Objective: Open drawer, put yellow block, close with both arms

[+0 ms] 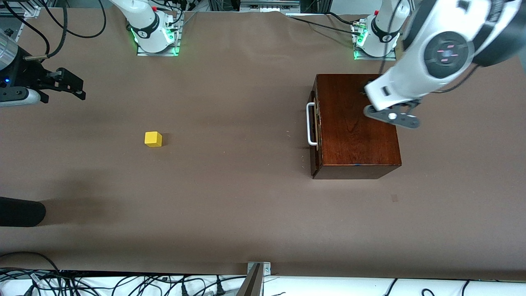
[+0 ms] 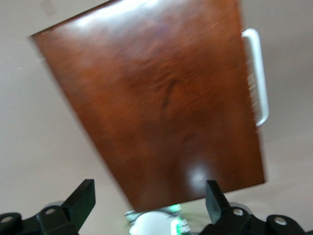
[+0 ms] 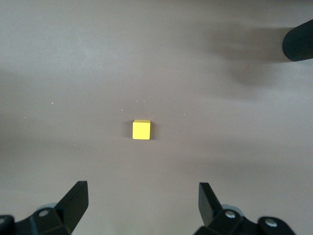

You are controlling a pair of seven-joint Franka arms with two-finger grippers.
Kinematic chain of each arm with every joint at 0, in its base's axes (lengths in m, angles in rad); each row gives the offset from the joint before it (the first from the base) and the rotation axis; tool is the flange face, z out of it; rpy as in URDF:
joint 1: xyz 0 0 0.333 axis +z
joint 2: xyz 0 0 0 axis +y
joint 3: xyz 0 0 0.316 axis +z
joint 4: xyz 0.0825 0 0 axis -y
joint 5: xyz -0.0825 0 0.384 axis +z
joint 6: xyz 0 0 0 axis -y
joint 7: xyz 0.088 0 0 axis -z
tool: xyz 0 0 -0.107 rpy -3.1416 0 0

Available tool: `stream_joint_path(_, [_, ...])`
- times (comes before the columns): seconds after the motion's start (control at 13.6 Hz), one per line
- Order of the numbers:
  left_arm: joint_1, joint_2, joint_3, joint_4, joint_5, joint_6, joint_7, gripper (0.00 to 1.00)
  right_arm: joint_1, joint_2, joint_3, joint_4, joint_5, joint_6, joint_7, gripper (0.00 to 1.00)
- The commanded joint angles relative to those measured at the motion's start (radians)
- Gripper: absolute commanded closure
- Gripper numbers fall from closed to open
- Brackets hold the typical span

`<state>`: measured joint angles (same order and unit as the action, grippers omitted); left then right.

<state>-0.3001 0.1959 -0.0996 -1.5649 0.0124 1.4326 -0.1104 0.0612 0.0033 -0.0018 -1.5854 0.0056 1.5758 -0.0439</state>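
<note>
The yellow block (image 1: 153,139) sits alone on the brown table toward the right arm's end, also seen as the yellow block (image 3: 141,129) in the right wrist view. My right gripper (image 1: 76,88) hangs open over the table short of the block, fingers wide in its own view (image 3: 142,196) and holding nothing. The dark mahogany box (image 1: 355,123) stands toward the left arm's end. Its drawer is shut, with the white bar handle (image 1: 311,124) facing the block. My left gripper (image 2: 150,196) is open and empty above the box top (image 2: 161,107). In the front view the left arm's wrist hides its fingers.
A black rounded object (image 1: 20,211) pokes in at the table's edge at the right arm's end, nearer the front camera than the block. Cables run along the front edge. The arm bases (image 1: 155,35) (image 1: 376,37) glow green at the back.
</note>
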Motion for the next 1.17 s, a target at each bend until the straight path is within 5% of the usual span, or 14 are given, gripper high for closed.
stream_joint_path(0.0, [-0.094,0.06,0.006,0.032,-0.028,0.073,-0.167,0.0,-0.007,-0.003,0.006,0.018,0.01,-0.023,0.003,0.0])
stream_joint_path(0.51, [-0.296,0.235,0.009,0.028,0.0,0.288,-0.509,0.0,-0.007,-0.002,0.003,0.018,0.008,-0.023,0.001,0.0])
stream_joint_path(1.1, [-0.346,0.307,0.008,-0.003,0.119,0.33,-0.631,0.0,-0.007,-0.002,0.005,0.018,0.008,-0.023,0.002,0.0])
